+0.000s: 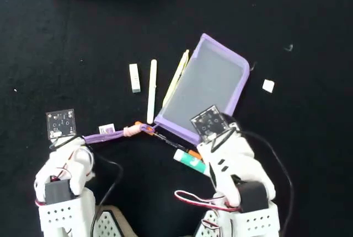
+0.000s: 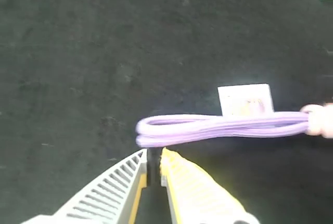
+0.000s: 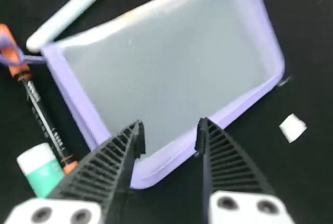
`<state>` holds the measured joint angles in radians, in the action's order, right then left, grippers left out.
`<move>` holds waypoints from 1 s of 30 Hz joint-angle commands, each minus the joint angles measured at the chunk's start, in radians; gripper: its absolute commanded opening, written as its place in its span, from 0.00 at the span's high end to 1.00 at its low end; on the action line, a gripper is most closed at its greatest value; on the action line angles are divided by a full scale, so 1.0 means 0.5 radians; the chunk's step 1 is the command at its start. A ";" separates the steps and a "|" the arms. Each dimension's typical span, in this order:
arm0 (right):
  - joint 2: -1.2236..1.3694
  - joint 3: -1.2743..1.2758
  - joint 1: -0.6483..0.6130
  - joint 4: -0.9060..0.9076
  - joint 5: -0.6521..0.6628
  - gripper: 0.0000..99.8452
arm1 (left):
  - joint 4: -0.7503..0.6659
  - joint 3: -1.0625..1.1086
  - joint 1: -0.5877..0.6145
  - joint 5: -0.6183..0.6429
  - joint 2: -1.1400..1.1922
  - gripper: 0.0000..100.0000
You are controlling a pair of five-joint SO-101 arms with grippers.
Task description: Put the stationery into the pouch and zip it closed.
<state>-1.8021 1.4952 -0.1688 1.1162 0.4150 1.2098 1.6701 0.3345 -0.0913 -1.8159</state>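
The purple pouch with a grey mesh face lies flat mid-table. Its purple strap runs left to my left gripper. In the left wrist view that gripper is shut, its tips pinching the edge of the strap loop. My right gripper stands open over the pouch at its near edge. A white pen, a short white stick and a yellow pen lie left of the pouch. A black pencil and a green-and-white glue stick lie near the right arm.
A small white eraser sits right of the pouch. A white label sticks out from the strap. The table is black cloth, with bare room at the far left and far right. Square camera boards sit on both wrists.
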 commanded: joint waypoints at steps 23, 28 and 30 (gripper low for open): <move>2.450 -1.456 -0.795 -0.451 -0.157 0.82 | -0.528 -0.051 1.333 0.377 -0.015 0.70; 2.874 -1.729 -0.967 -0.516 -0.157 0.82 | -0.537 0.038 1.732 0.377 -0.015 0.70; 3.067 -1.873 -1.022 -0.519 -0.157 0.82 | -0.534 0.057 1.843 0.377 -0.015 0.70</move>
<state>-0.3705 0.6820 -0.6352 0.8784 0.3276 0.9597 1.6732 1.1753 0.0867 -1.8159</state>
